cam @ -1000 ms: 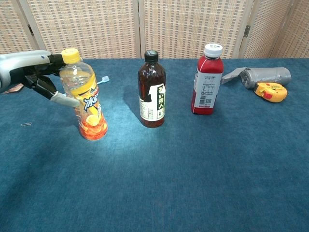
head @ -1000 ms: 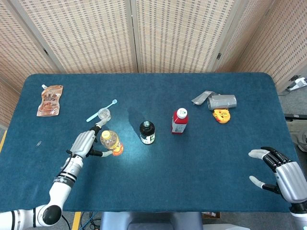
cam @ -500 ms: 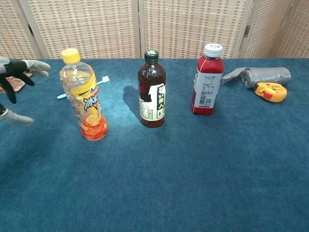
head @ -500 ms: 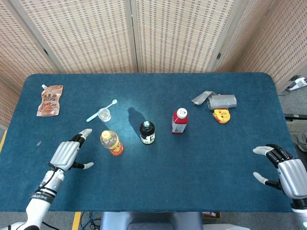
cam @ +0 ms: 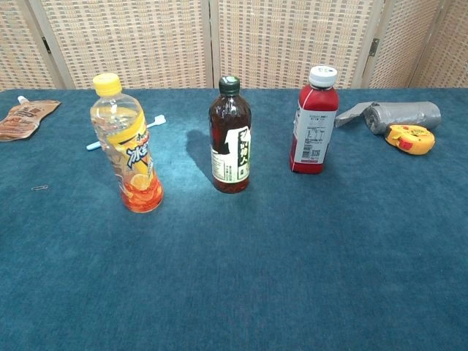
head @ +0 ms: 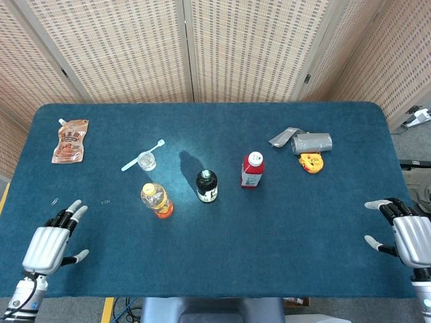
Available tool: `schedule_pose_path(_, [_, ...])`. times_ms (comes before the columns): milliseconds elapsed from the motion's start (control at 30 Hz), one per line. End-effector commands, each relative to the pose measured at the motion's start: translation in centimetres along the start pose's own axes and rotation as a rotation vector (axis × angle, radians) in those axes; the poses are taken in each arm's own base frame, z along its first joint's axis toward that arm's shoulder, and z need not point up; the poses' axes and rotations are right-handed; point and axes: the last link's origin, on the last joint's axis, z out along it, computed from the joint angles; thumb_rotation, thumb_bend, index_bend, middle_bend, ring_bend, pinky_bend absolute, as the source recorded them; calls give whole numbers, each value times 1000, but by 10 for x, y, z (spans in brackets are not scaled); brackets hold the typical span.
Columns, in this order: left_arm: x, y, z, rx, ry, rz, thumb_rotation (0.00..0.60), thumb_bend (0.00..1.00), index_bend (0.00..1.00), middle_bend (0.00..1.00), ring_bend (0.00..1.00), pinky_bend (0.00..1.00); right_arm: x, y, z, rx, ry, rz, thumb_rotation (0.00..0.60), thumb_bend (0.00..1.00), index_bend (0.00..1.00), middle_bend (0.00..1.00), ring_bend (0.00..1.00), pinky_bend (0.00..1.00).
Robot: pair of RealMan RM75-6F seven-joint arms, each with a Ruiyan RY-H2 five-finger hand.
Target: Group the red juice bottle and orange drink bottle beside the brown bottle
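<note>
While three bottles stand upright in a loose row near the middle of the blue bench (head: 222, 269), both hands sit far out at the near corners, well apart from everything. The left hand (head: 48, 245) hangs at the near left edge with its fingers spread and nothing in it; the right hand (head: 407, 235) does the same at the near right edge, fingers apart and empty. Neither hand shows in the chest view.

The brown bottle (head: 207, 186) with its black cap is the middle one. To its left, near but not touching, stands the orange drink bottle (head: 156, 200), yellow-capped, with orange liquid only in its lower part. To the right of the brown bottle, a little farther back on the bench, stands the red juice bottle (head: 252, 169) with a white cap; there is a clear gap between them too.

Behind the orange drink bottle lies a light blue toothbrush (head: 143, 155) with a small clear round thing (head: 146, 160) on or against it; I cannot tell which. A brown pouch (head: 71, 141) lies flat at the far left. At the far right, a grey roll with a loose flap (head: 303, 141) lies on its side, and a small yellow tape measure (head: 310, 162) sits just in front of it. A paper clip (head: 54, 200) lies near the left edge.
</note>
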Motion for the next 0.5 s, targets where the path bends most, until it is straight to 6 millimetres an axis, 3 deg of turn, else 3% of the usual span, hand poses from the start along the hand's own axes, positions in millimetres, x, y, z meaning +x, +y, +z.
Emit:
schedule_pose_path(33, [1,-9,-17,21,7,45,600,44,160,73,142,335,1,0,1,-4,-5,-7,600,104,357,354,231,410])
schedule_pose_path(267, [2,-17,-31,26,14,44,600,44,199,73,142,334,1,4,1,-18,-22,-17,600,105,357,354,231,410])
schedule_pose_path(500, [-5,-18,-29,32,-14,38,600,44,206,73,142,334,1,8,-1,-33,-37,-23,600,105,357,354,231,410])
